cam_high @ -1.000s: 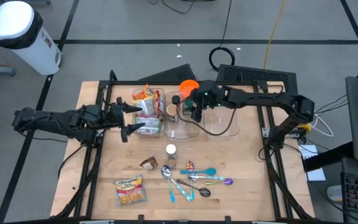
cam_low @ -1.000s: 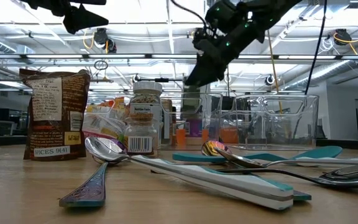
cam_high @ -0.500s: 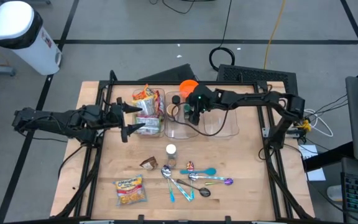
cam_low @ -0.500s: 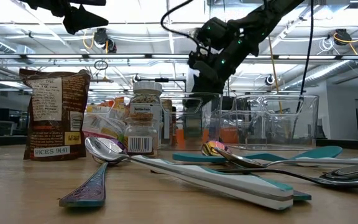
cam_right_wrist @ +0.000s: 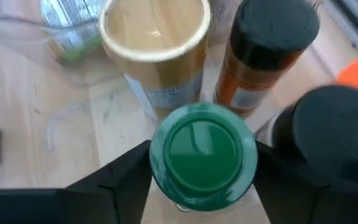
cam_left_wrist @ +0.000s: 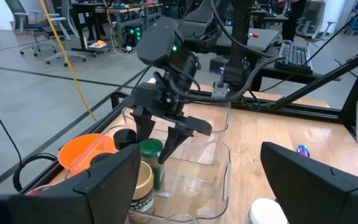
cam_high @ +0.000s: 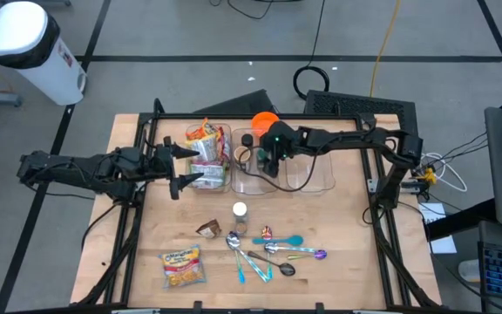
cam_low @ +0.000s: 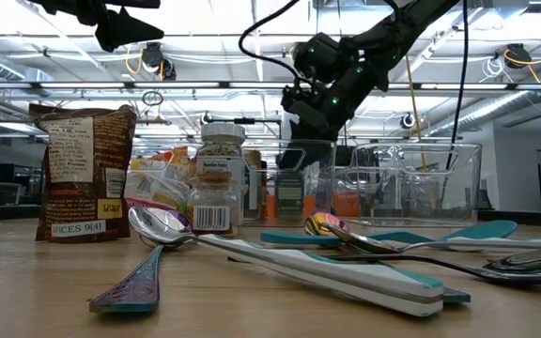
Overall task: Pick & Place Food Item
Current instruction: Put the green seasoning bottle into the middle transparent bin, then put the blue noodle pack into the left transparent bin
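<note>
A green-lidded jar (cam_right_wrist: 204, 155) stands upright in the middle clear bin (cam_high: 253, 185), among other jars; it also shows in the left wrist view (cam_left_wrist: 152, 157). My right gripper (cam_high: 267, 163) points down over it, open, with one finger on each side of the lid (cam_left_wrist: 157, 142). In the low view it hangs at the bin's rim (cam_low: 295, 155). My left gripper (cam_high: 184, 167) is open and empty, in the air at the left side of the left bin (cam_high: 207, 146), which holds snack packets. My right gripper comes from above with its fingers (cam_right_wrist: 126, 177) close against two opposite sides of the green lid (cam_right_wrist: 166, 155). I cannot tell whether they touch it. The jar stands upright on the bin's floor.
A tan-lidded jar (cam_right_wrist: 155, 37) and two black-lidded jars (cam_right_wrist: 272, 31) crowd the green one. An orange bowl (cam_high: 265, 119) lies behind the bins, and another clear bin (cam_high: 319, 174) stands at the right. A white-lidded spice jar (cam_high: 240, 210), packets (cam_high: 184, 266) and spoons (cam_high: 273, 251) lie nearer.
My right gripper has come down and slightly toward the table's near edge, into the middle bin, with its fingers around the green-lidded jar. The jar has come down with it.
</note>
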Available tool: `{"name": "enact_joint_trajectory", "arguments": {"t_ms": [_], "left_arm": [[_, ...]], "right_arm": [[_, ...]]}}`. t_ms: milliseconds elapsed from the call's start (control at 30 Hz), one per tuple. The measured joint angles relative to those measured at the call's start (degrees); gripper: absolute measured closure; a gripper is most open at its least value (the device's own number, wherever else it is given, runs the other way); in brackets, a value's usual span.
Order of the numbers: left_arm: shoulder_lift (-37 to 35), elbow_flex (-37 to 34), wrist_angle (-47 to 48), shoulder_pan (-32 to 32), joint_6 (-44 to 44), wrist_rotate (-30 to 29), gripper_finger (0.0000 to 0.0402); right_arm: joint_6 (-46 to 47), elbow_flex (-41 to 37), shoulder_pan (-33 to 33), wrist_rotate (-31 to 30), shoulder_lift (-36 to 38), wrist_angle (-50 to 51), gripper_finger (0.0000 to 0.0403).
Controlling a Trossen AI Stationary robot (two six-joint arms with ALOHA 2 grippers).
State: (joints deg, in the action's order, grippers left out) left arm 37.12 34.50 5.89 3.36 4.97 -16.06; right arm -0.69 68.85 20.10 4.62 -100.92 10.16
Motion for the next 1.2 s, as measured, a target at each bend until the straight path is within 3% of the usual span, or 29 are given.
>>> {"name": "enact_joint_trajectory", "arguments": {"t_ms": [167,367,800,967,1200], "left_arm": [[0.0,0.0,0.0,0.0,0.0,0.0,0.0070],[0.0,0.0,0.0,0.0,0.0,0.0,0.0063],[0.0,0.0,0.1,0.0,0.0,0.0,0.0060],[0.0,0.0,0.1,0.0,0.0,0.0,0.0059],[0.0,0.0,0.0,0.0,0.1,0.0,0.0068]], "right_arm": [[0.0,-0.2,0.0,0.0,-0.1,0.8,0.0131],[-0.5,-0.2,0.0,0.0,1.8,2.8,0.0133],[0.4,-0.1,-1.5,-0.1,16.1,9.5,0.0136],[1.6,-0.3,-6.0,0.1,23.1,13.3,0.0136],[1.1,-6.2,-18.0,0.2,30.3,8.2,0.0137]]}}
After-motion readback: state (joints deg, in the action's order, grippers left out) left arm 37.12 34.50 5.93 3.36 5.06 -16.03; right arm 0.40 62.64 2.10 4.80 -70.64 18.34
